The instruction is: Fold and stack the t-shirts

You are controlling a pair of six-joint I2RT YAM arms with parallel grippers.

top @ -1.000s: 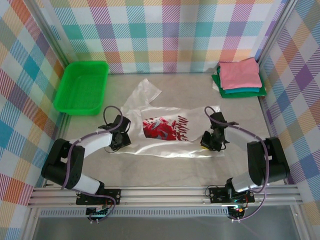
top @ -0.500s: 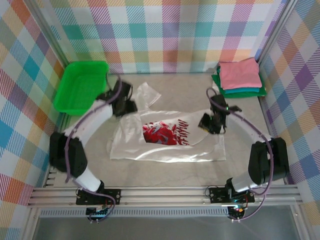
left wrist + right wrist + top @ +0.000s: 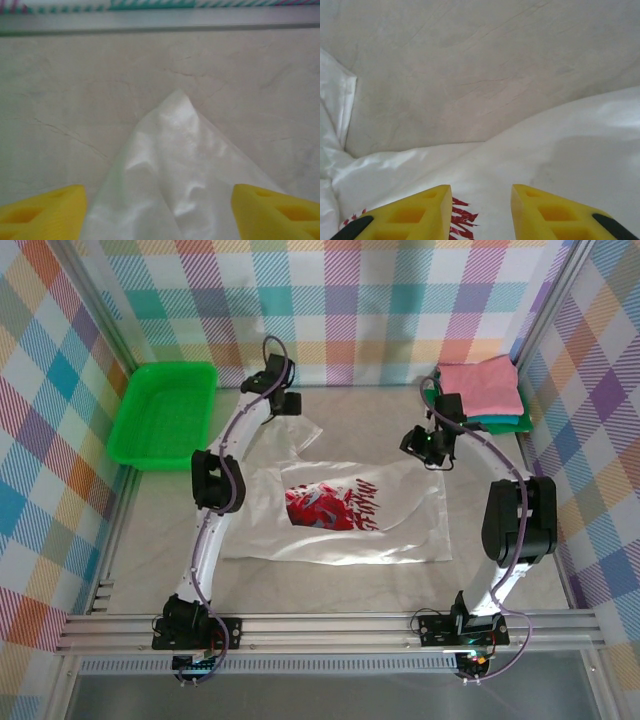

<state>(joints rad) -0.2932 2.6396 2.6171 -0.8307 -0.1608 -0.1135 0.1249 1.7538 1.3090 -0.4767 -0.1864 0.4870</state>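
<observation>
A: Where do we put the white t-shirt with the red-and-black chest print (image 3: 335, 510)?
B: Flat on the pale grey surface (image 3: 330, 585), about the middle, print up. One sleeve (image 3: 298, 430) sticks out toward the back left. We see wrinkles across it.
A: And the left jaws?
B: We mark them apart. The left arm (image 3: 225, 480) reaches far back, and its jaws hang over that sleeve's tip. In the left wrist view the yellow fingertips (image 3: 42, 210) sit at both edges, and the pointed white cloth (image 3: 175, 165) lies loose between them, not pinched.
A: And the right jaws?
B: Also apart, with a narrower gap. The right arm (image 3: 515, 520) has them above the shirt's far right corner. In the right wrist view we get a clear gap between its fingertips (image 3: 410, 212), white cloth and a bit of red print (image 3: 460, 220) below, nothing clamped.
A: The other shirts?
B: We log a folded stack (image 3: 480, 392) in the far right corner: pink on top, teal under it, green at the bottom. It's near the right jaws but apart.
A: Anything else?
B: Bright green plastic tray (image 3: 165, 415), far left corner, well apart from the shirt.
</observation>
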